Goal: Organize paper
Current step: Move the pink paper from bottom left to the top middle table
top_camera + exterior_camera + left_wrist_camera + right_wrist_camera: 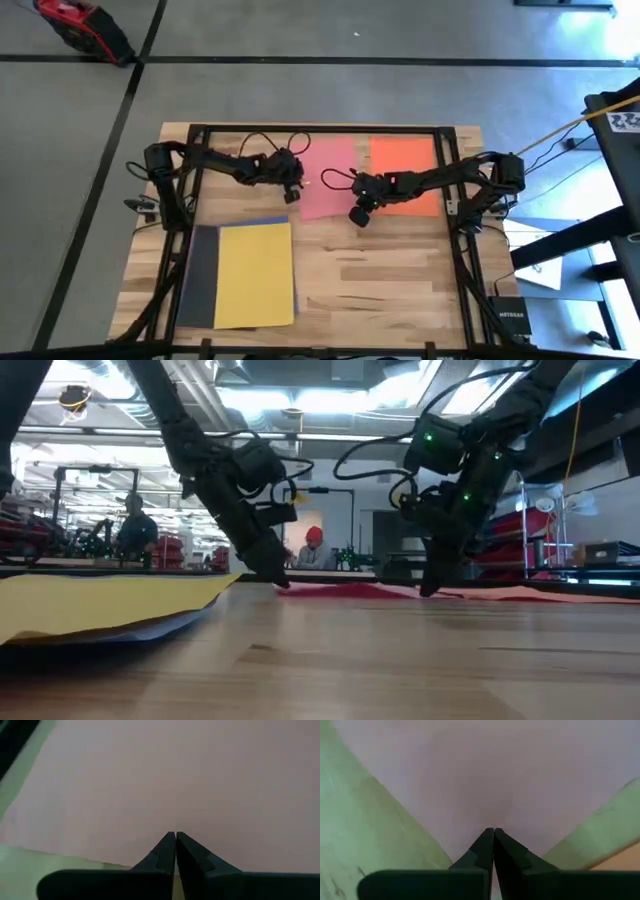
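Two dark grippers are at one flat pink paper sheet at the table's far middle — left gripper at its left edge, right gripper at its near-right corner, jaws shut and empty.

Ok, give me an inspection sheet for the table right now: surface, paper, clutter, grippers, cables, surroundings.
Surface: pale wooden table, mostly bare.
Job's things: pink sheet beside orange sheet; yellow sheet stacked on dark sheets.
Clutter: nothing seen.
Grippers: left gripper shut, at the pink sheet's edge; right gripper shut, at its corner.
Cables: black cables loop along both arms.
Surroundings: grey floor; red machine; people behind.
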